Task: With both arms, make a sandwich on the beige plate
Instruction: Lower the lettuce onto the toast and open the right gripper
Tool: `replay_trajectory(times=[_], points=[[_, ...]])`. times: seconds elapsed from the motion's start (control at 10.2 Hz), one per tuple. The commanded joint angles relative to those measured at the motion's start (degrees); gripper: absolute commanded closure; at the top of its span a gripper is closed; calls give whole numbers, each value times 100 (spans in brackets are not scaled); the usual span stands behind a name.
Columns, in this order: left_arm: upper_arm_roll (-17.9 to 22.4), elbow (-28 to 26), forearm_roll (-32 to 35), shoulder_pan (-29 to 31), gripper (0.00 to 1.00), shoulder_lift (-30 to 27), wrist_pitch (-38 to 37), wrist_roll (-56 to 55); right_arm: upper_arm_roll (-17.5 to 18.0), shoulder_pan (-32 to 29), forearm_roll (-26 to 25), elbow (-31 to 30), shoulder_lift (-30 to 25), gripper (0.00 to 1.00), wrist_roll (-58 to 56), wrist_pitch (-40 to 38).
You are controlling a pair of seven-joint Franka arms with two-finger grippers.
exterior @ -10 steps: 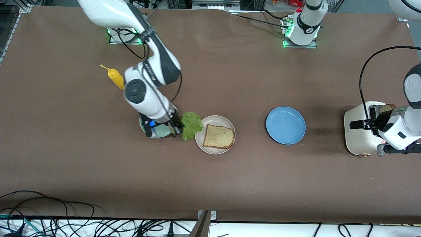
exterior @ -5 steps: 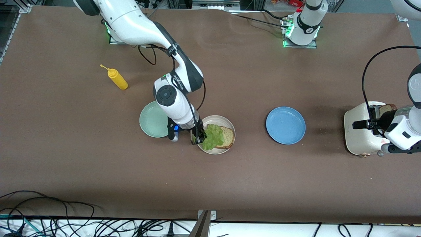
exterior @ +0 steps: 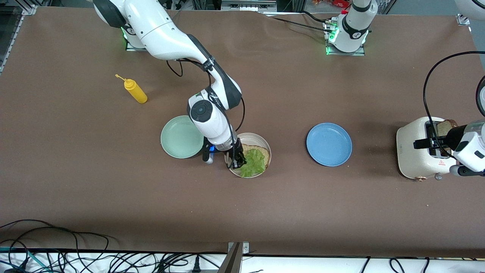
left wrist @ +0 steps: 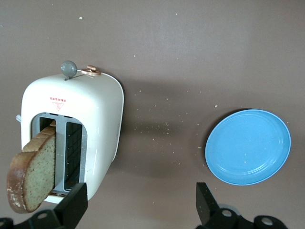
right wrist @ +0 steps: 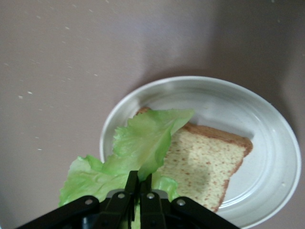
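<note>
Lettuce is going on right now. The right gripper (exterior: 238,163) is over the beige plate (exterior: 261,139), fingers pinched tight on the lettuce (exterior: 253,167), which drapes across the bread (exterior: 262,151) lying on that plate. In the right wrist view the fingertips (right wrist: 139,183) meet on the leaf (right wrist: 143,143), with the slice (right wrist: 205,167) under it and part of the leaf hanging over the plate's rim (right wrist: 286,138). So the bottom slice is down, the filling is arriving, and the top slice is not yet on. Next move, I'd say: let go so the leaf settles flat on the slice, then lift clear.

Beside that plate, toward the right arm's end, sits the mint plate (exterior: 178,138); toward the left arm's end, the blue plate (exterior: 329,144). Farther on at that end, the left gripper (exterior: 441,141) hovers over the toaster (exterior: 415,151), fingers spread wide and holding nothing; its wrist view shows the second slice (left wrist: 33,174) sticking up from a slot of the toaster (left wrist: 90,114). That slice needs grabbing next. Farthest back lies a mustard bottle (exterior: 134,90).
</note>
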Motion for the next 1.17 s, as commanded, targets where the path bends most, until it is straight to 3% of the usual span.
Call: replay_trajectory(times=[0.0, 0.1, 0.2, 0.39, 0.49, 0.78, 1.08], points=[[-7, -13, 165, -5, 0, -84, -29, 38, 12, 73, 120, 185, 125, 100, 57, -64], [-7, -13, 173, -5, 0, -84, -29, 38, 13, 73, 111, 167, 125, 78, 48, -82], [-7, -13, 174, -5, 0, -84, -29, 38, 13, 82, 102, 167, 116, 31, 48, -91], [-7, -13, 182, -5, 0, -84, -29, 30, 4, 73, 67, 193, 63, 14, 39, -327], [-7, -21, 182, -14, 0, -84, -29, 30, -14, 65, 32, 211, 11, 0, 39, -494], [-7, -30, 191, -14, 0, -84, -29, 21, -136, -58, -238, 194, -663, 0, -353, -1389], [-7, -30, 182, -14, 0, -84, -29, 21, -391, -303, -250, 184, -1525, 0, -1923, -3284]])
